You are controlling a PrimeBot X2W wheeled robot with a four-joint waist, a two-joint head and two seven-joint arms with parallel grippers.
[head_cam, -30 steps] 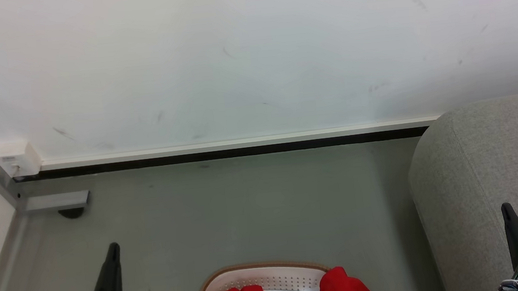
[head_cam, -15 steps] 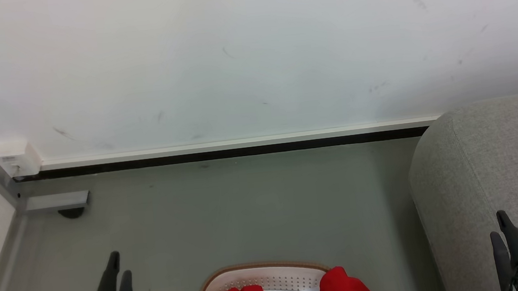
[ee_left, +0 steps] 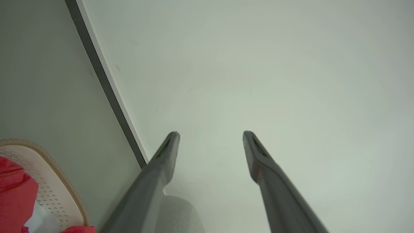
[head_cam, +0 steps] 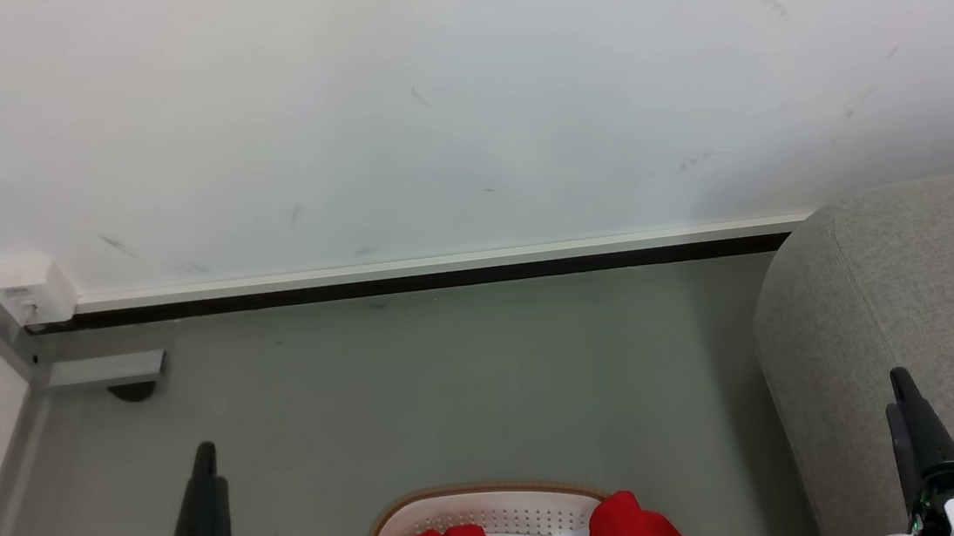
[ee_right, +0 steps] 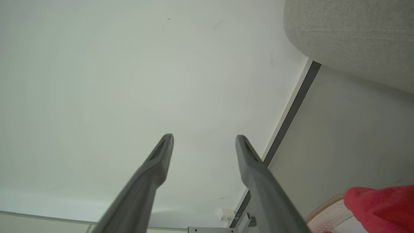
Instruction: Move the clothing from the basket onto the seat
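Left tool (ee_left: 210,136) and right tool (ee_right: 203,139): each with its two dark fingers spread wide and nothing held between them, both pointing toward the wall (head_cam: 459,86). Between the two tools, low and nearest the robot: cream perforated basket (head_cam: 482,497) with brown rim, standing on the grey floor (head_cam: 452,375), the red clothing (head_cam: 634,533) heaped inside it, apart from both tools. Just beyond the right tool and to its outer side: the light grey seat (head_cam: 907,279); farthest ahead of both tools, the baseboard (head_cam: 442,264) and white wall.
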